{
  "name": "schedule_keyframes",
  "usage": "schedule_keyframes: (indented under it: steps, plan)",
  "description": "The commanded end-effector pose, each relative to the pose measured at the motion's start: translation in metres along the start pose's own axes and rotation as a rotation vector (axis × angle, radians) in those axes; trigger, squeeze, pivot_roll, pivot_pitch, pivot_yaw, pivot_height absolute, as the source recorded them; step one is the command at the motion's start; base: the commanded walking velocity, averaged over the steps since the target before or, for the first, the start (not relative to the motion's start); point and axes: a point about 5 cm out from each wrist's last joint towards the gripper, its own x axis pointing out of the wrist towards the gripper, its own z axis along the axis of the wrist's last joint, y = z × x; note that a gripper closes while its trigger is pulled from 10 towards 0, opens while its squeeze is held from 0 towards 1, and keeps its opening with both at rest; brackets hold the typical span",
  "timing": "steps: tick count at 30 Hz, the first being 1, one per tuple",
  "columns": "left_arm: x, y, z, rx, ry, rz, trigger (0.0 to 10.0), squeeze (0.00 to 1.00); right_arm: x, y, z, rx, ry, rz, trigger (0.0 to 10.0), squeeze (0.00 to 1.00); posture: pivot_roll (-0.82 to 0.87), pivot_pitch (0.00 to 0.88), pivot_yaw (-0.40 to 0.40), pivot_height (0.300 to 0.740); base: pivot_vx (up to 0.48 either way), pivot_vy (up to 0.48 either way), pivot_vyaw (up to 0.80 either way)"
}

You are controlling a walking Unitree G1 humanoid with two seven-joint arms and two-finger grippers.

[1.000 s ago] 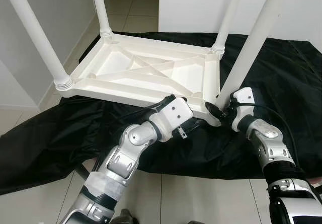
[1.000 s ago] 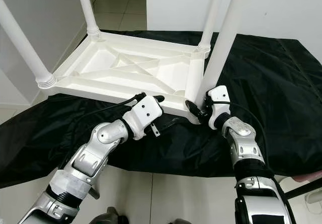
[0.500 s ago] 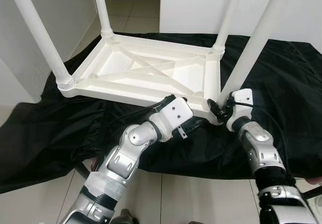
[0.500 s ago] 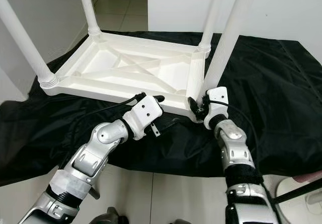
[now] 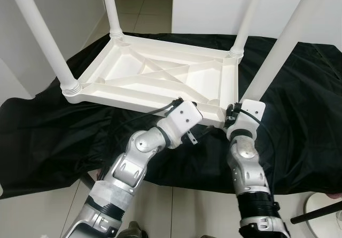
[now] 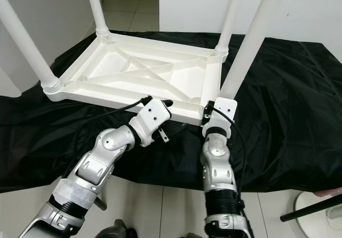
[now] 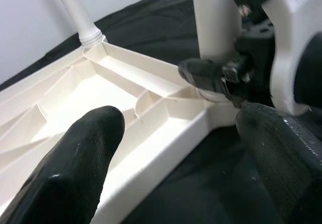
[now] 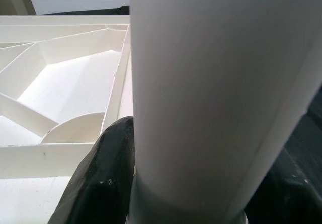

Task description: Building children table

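I see right gripper (image 8: 196,183) jaws clamping near leg (image 6: 251,45) base at upturned table (image 6: 133,69) corner; left gripper (image 7: 171,158) jaws wide, empty, straddling near rim; black cloth (image 6: 299,104) all round.

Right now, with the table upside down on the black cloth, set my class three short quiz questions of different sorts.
1. True or false: the right tool is closed around the base of the nearest leg.
2. How many legs stand up from the upturned white tabletop?
3. The left tool is: A) holding a screwdriver, B) open beside the tabletop's near edge, C) resting on the floor.

Key: 1 true; 2 four; 3 B.
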Motion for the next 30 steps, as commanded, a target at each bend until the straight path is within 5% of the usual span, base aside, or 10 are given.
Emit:
schedule_keyframes:
  steps: [1,5,6,13,21,22,23,24,30]
  plan:
    - [0.001,0.002,-0.003,-0.020,0.010,0.032,10.0,0.00,-0.003,-0.006,-0.005,0.017,0.027,-0.008,10.0,0.00,-0.03,0.000,0.038,0.740,0.000,0.000,0.00]
    - [0.001,0.002,-0.002,-0.018,0.010,0.032,10.0,0.00,-0.003,-0.006,-0.004,0.018,0.019,-0.013,10.0,0.00,-0.03,0.000,0.038,0.740,0.000,0.000,0.00]
    - [0.001,0.004,-0.001,-0.026,0.003,0.037,10.0,0.00,-0.004,-0.006,-0.001,0.044,0.000,0.009,10.0,1.00,-0.04,0.000,0.039,0.740,0.000,0.000,0.00]
    - [0.002,0.006,0.002,-0.052,-0.014,0.042,10.0,0.00,-0.006,-0.009,0.005,0.074,-0.041,0.060,10.0,1.00,-0.04,0.000,0.040,0.740,0.000,0.000,0.00]
    - [0.001,0.005,0.003,-0.076,-0.023,0.018,10.0,0.00,-0.007,-0.018,0.008,0.080,-0.059,0.251,10.0,1.00,-0.03,0.000,0.038,0.740,0.000,0.000,0.00]
    - [0.000,0.005,0.003,-0.082,-0.025,0.014,10.0,0.00,-0.006,-0.022,0.009,0.068,-0.066,0.306,10.0,0.26,-0.03,0.000,0.038,0.740,0.000,0.000,0.00]
    - [0.000,0.005,0.003,-0.082,-0.025,0.014,10.0,0.00,-0.006,-0.022,0.009,0.068,-0.066,0.306,10.0,0.26,-0.03,0.000,0.038,0.740,0.000,0.000,0.00]
    - [-0.001,0.004,0.003,-0.095,-0.023,0.005,10.0,0.00,-0.002,-0.032,0.012,0.034,-0.077,0.443,10.0,0.00,-0.04,0.000,0.040,0.740,0.000,0.000,0.00]
    - [-0.002,0.001,0.002,-0.095,-0.019,-0.009,10.0,0.00,0.009,-0.042,0.014,-0.065,-0.055,0.664,10.0,0.00,-0.04,0.000,0.047,0.740,0.000,0.000,0.00]
